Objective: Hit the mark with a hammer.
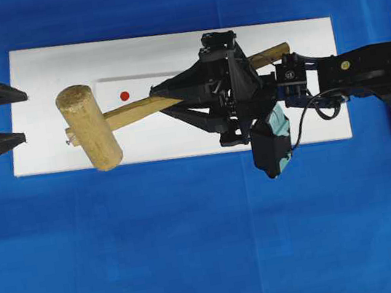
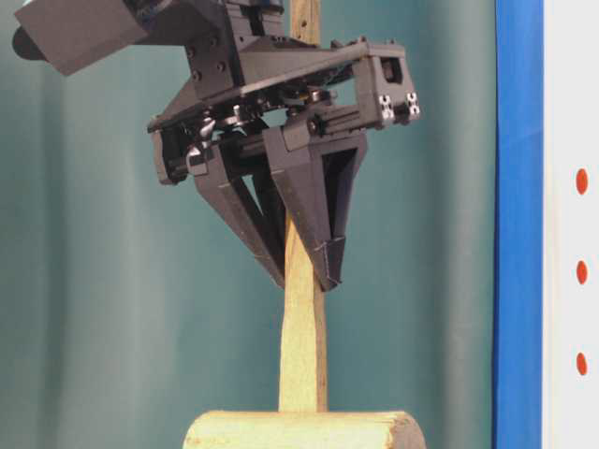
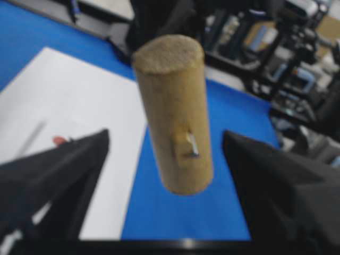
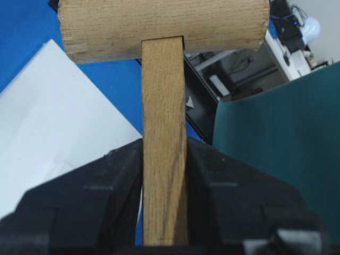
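Gripping the hammer (image 1: 93, 125) by its handle was the right gripper (image 1: 166, 95), head over white board (image 1: 180, 145) near red mark (image 1: 125, 96), left gripper (image 1: 18, 114) spread wide at left.

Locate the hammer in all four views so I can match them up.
Overhead: hammer left of centre on the white board, handle running right into the right gripper.
Table-level: head at bottom edge, handle rising through the gripper.
Left wrist: head end-on, centre, between open fingers.
Right wrist: head along top, handle down the middle.
Shared landmark: where the handle joins the head.
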### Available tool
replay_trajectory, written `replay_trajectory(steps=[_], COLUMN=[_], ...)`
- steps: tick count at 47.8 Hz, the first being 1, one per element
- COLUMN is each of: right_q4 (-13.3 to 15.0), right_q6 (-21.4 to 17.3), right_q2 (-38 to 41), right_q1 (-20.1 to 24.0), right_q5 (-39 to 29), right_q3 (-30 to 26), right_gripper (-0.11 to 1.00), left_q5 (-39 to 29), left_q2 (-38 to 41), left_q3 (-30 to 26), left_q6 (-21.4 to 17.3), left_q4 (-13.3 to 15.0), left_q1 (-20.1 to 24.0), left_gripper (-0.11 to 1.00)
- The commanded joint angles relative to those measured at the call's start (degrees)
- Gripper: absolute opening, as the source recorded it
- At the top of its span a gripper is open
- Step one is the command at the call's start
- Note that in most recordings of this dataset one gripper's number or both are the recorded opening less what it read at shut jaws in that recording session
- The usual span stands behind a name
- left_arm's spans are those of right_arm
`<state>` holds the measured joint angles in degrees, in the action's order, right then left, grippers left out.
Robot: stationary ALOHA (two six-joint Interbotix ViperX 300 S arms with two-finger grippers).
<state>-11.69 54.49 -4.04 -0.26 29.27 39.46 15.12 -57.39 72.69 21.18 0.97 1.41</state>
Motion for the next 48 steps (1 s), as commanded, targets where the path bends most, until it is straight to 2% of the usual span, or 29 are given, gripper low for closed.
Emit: replay_trajectory(steps=[1,9,16,31,48], right_q4=[-0.09,-0.09,-0.26,-0.79,-1.32], right_q6=[-0.18,-0.18,-0.18,-0.18,-0.18], right_q2=[-0.79,-0.79,-0.79,-0.7,-0.7], right_q1=[0.0,0.0,0.0,-0.26,-0.53], right_q5=[1.05,1.05,1.05,0.7,0.18], right_q3=[-2.02,-2.02,-2.11,-2.11,-2.02], right_gripper=[0.1,0.1,0.1,0.1,0.1], left_q5=[1.23,3.43,7.73,16.26,19.34], left_q2=[0.62,1.93,6.59,19.95,29.09], left_q3=[-0.88,-0.88,-1.41,-6.33,-11.87], left_q6=[0.18,0.35,0.53,0.53,0.62], left_q4=[0.18,0.18,0.26,0.35,0.53], left_q1=[0.26,0.88,0.97,0.97,0.97], left_gripper=[0.92,0.92,0.92,0.93,0.94])
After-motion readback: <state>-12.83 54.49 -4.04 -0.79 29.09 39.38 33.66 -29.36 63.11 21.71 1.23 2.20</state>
